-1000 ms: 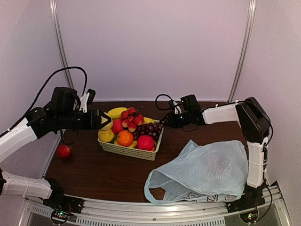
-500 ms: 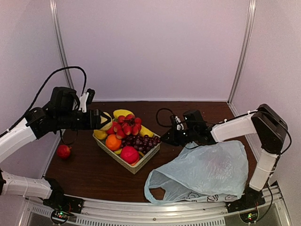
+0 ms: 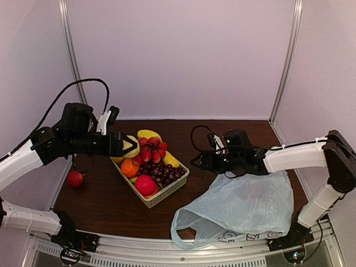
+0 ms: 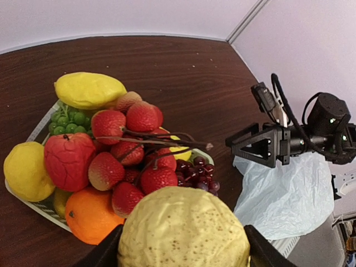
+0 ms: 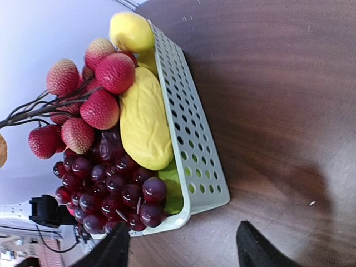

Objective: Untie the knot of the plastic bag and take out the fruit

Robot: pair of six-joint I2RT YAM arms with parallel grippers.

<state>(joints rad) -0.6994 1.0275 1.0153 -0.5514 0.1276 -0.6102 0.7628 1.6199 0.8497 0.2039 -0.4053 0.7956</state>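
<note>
The pale blue plastic bag [image 3: 242, 207] lies slumped at the near right, its mouth gaping at the near left; the knot is out of view. A pale green basket [image 3: 167, 194] left of it is heaped with fruit: strawberries [image 4: 125, 142], dark grapes [image 5: 108, 189], an orange [image 3: 129, 167] and a smooth yellow piece [image 4: 89, 89]. Above the basket's far left end, my left gripper [image 3: 129, 146] is shut on a lumpy yellow fruit [image 4: 183, 228]. My right gripper [image 3: 196, 162] stands open just off the basket's right corner [image 5: 194, 214], holding nothing, with its arm over the bag.
A red fruit [image 3: 75, 178] lies alone on the dark wooden table [image 3: 111, 206] at the far left, under the left arm. White walls close in the back and both sides. The right arm's black cable [image 3: 200, 133] loops above the table behind the gripper.
The basket has swung round and slid toward the near side, drawn by my right gripper, which has now opened and let go of its rim. The left gripper has barely moved.
</note>
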